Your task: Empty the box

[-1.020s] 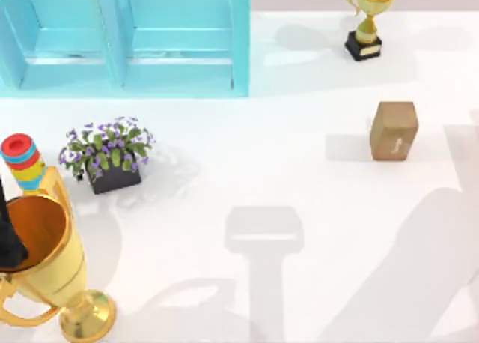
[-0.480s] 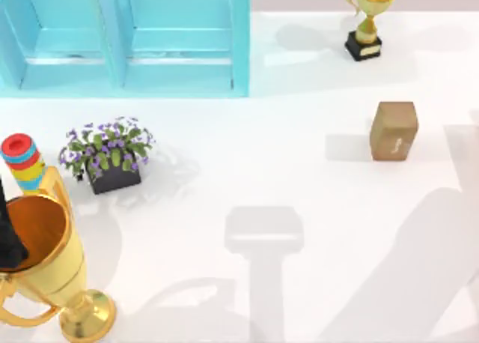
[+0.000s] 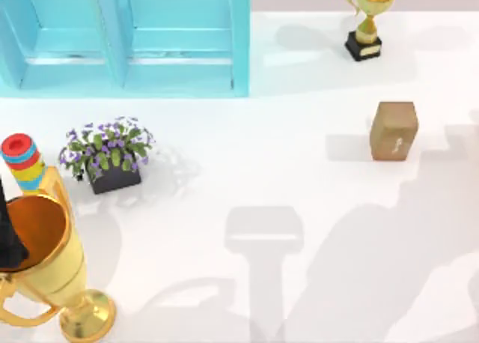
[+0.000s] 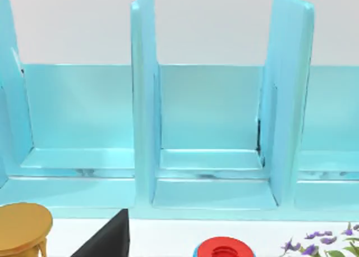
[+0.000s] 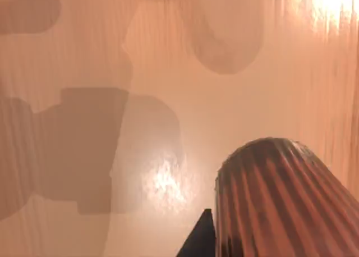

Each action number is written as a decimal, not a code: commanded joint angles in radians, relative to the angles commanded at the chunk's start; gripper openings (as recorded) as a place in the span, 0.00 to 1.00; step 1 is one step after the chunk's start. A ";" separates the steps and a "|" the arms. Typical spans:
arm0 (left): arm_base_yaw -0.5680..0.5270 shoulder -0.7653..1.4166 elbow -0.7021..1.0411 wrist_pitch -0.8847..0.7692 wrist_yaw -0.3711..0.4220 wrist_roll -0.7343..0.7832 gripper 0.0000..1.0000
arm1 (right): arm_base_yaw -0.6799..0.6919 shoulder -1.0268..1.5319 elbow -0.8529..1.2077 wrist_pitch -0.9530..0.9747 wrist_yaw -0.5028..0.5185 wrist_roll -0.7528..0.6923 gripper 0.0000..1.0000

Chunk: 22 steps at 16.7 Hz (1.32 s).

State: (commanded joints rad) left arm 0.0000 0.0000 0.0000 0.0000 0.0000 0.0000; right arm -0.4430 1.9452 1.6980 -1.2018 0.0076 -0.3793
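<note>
The box [image 3: 393, 130] is a small tan cardboard cuboid with a white mark on its near face. It stands upright at the right of the table, with nothing touching it. My left gripper [image 3: 7, 238] shows as a dark shape at the table's left edge, over the cup of a large gold trophy [image 3: 46, 272]. A black part of the left gripper [image 4: 106, 243] also shows in the left wrist view, facing the blue cabinet [image 4: 207, 133]. In the right wrist view, a dark tip of my right gripper [image 5: 199, 243] sits beside a ribbed rounded shape [image 5: 277, 203] over an orange-brown surface.
A light-blue cabinet [image 3: 123, 40] fills the back left. A dark planter with purple flowers [image 3: 108, 157] and a stack of coloured rings [image 3: 22, 162] stand at the left. A small gold trophy [image 3: 367, 21] stands at the back right, behind the box. Arm shadows cover the front right.
The shadows at the table's front right have grown and spread leftward toward the middle. The box, the trophies, the planter and my left arm have not moved.
</note>
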 joint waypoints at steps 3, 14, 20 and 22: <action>0.000 0.000 0.000 0.000 0.000 0.000 1.00 | 0.004 -0.079 0.147 -0.172 0.014 0.011 0.00; 0.000 0.000 0.000 0.000 0.000 0.000 1.00 | -0.015 0.102 0.324 -0.343 -0.012 -0.033 0.00; 0.000 0.000 0.000 0.000 0.000 0.000 1.00 | 0.003 0.108 0.317 -0.340 -0.010 -0.019 0.00; 0.000 0.000 0.000 0.000 0.000 0.000 1.00 | 0.056 0.114 0.301 -0.330 -0.007 0.034 0.00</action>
State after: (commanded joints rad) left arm 0.0000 0.0000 0.0000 0.0000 0.0000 0.0000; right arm -0.3874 2.0592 1.9991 -1.5323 0.0009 -0.3454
